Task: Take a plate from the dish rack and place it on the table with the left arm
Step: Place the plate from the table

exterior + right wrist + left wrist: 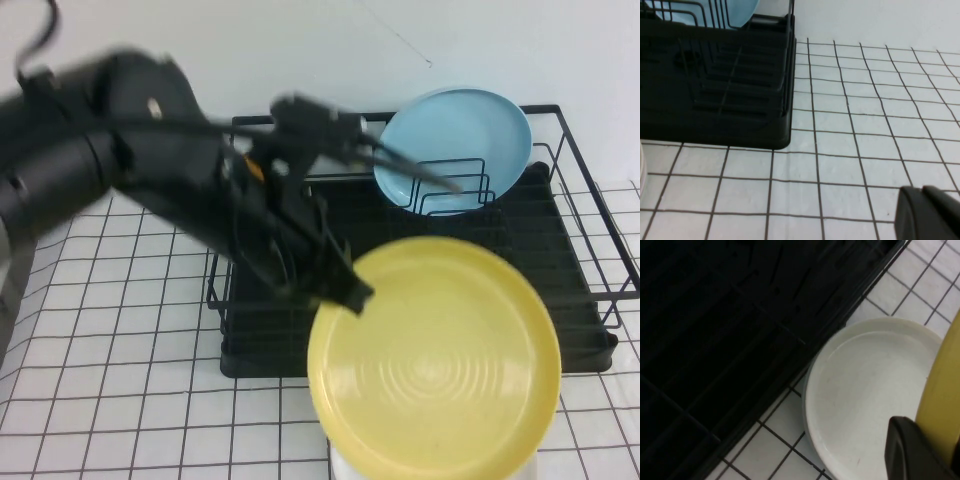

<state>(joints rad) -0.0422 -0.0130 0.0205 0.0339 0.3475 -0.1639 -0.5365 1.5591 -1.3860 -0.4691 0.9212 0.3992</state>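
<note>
The yellow plate (435,355) is out of the dish rack (585,250) and hangs tilted above the rack's front edge and the table (110,330). My left gripper (345,290) is shut on its left rim. In the left wrist view one black finger (915,450) presses against the plate's yellow edge (940,385), with the rack (715,315) beyond. My right gripper (926,202) is shut and empty, low over the table (850,125) to the right of the rack (715,85); it does not show in the high view.
A white plate (865,395) lies on the table just in front of the rack, directly under the yellow plate. A light blue plate (455,145) stands upright in the rack's back dividers and shows in the right wrist view (740,12).
</note>
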